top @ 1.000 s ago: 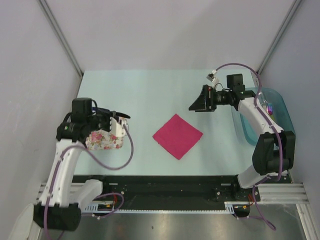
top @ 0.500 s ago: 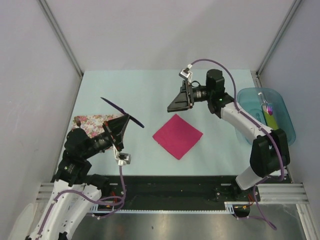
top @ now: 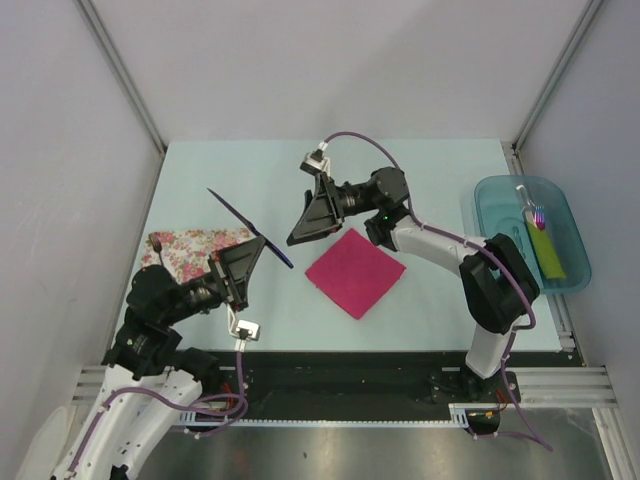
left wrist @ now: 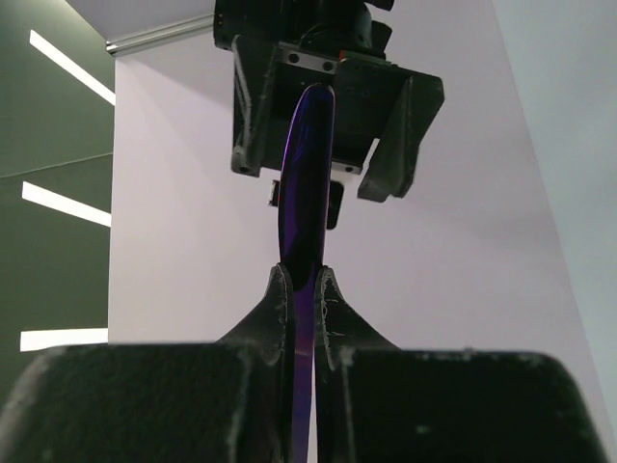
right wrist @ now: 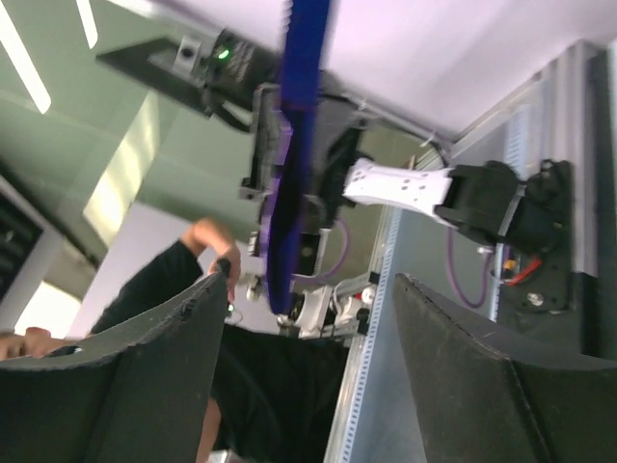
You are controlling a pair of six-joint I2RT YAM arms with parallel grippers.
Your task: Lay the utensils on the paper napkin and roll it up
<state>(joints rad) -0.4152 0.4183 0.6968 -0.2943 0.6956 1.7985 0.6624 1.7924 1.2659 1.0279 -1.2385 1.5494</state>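
Bright, even light, faint shadows; the right wrist view slightly blurred.

No text, label, brand, number or sign is legible anywhere, whether on the table (top: 270,170), the paper napkin (top: 355,272) or the teal bin (top: 497,205).

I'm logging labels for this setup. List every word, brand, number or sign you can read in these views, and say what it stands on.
None can be read in any view.
The pink napkin, dark blue utensil and blue tray carry no print.
The floral cloth shows only a flower pattern, no lettering.
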